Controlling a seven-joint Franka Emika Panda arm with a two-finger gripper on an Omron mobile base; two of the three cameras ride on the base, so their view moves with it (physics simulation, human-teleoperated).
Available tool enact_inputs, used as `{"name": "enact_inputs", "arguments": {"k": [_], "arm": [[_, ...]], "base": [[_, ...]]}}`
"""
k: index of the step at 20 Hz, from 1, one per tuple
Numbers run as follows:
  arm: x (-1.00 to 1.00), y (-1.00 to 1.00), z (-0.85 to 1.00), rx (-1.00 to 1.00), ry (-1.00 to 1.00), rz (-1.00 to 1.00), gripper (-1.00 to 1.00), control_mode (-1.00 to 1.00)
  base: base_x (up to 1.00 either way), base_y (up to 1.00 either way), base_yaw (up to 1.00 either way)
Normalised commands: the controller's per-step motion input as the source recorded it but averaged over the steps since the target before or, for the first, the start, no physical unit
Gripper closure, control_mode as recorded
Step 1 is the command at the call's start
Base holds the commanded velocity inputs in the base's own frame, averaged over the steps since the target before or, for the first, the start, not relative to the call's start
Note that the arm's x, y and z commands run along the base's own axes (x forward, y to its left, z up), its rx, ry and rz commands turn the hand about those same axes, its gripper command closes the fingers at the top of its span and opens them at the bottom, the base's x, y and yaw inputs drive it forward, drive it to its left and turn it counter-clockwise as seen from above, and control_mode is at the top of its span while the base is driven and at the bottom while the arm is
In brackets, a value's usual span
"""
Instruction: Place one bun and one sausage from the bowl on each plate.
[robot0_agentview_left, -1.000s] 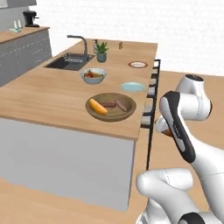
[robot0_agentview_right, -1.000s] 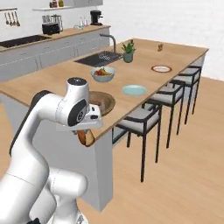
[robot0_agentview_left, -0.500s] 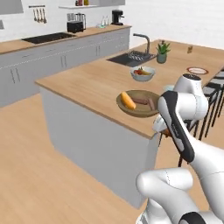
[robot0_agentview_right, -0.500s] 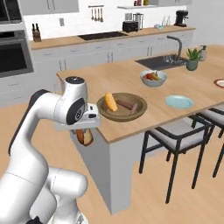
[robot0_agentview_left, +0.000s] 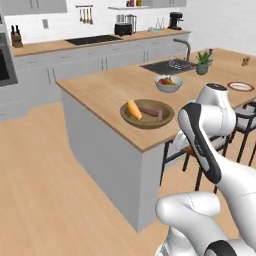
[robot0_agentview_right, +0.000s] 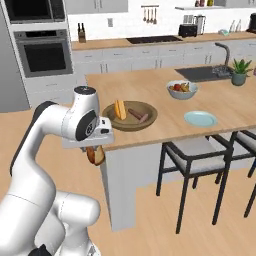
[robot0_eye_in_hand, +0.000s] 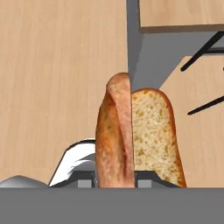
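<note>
Jaws of the gripper (robot0_agentview_right: 96, 154) are pinched on a reddish-brown bun (robot0_agentview_right: 95, 155), held low beside the island counter (robot0_agentview_right: 210, 90), below its edge and outside the wooden bowl (robot0_agentview_right: 148, 120). The hand view alone shows this bun (robot0_eye_in_hand: 131, 140) up close: glossy crust on one side, pale crumb on the other, floor beneath. From the right base view, the bowl holds a yellow-orange bun (robot0_agentview_right: 120, 109) and a dark sausage (robot0_agentview_right: 135, 113) touching a pinkish one (robot0_agentview_right: 144, 118); a light blue plate (robot0_agentview_right: 200, 119) lies near the stools, with a fruit bowl (robot0_agentview_right: 182, 89) behind. The left base view adds the red-rimmed plate (robot0_agentview_left: 240, 86), far along the counter. No readable writing appears anywhere.
</note>
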Motion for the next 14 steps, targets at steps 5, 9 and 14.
{"name": "enact_inputs", "arguments": {"k": [5, 9, 14], "arm": [[0.00, 0.00, 0.00, 0.00, 0.00, 0.00, 1.00, 1.00], [0.00, 0.00, 0.00, 0.00, 0.00, 0.00, 1.00, 1.00], [0.00, 0.00, 0.00, 0.00, 0.00, 0.00, 1.00, 1.00]], "base": [[-0.13, -1.00, 0.53], [0.00, -0.99, 0.57], [-0.03, -0.99, 0.48]]}}
